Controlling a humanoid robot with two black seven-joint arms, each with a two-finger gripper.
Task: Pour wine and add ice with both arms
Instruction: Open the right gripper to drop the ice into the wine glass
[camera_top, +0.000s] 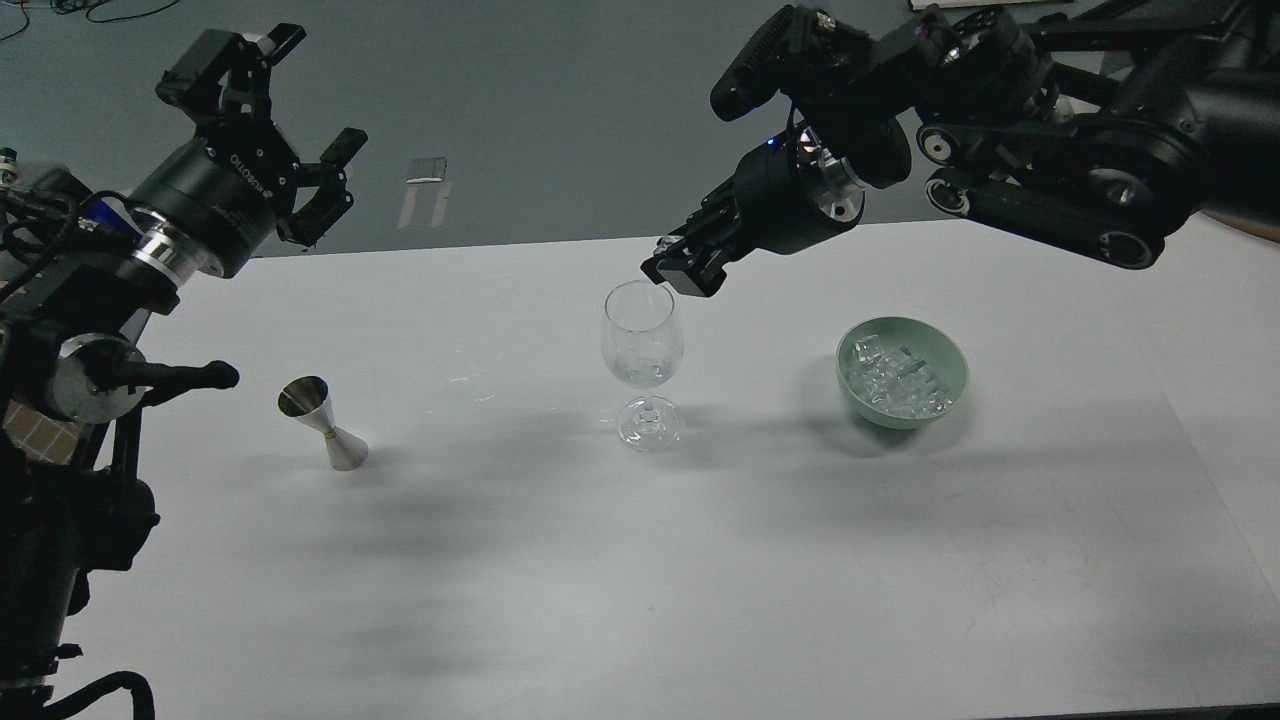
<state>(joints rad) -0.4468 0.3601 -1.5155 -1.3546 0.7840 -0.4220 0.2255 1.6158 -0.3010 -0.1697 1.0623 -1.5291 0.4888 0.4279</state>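
Right gripper hangs just above the glass rim, jaws seemingly pinched on a small clear ice cube. Left gripper is raised, jaws apart, empty. Remaining ice, in the bowl right of the jaws, looks slippery and hard; pinch flat faces.

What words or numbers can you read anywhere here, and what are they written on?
"ROBOTIQ": small white letters on the black body of the left gripper, rather blurred, so the spelling is my best reading.
No other text can be read: none shows on the right gripper, the wine glass, the steel jigger, the green bowl of ice cubes or the white table.
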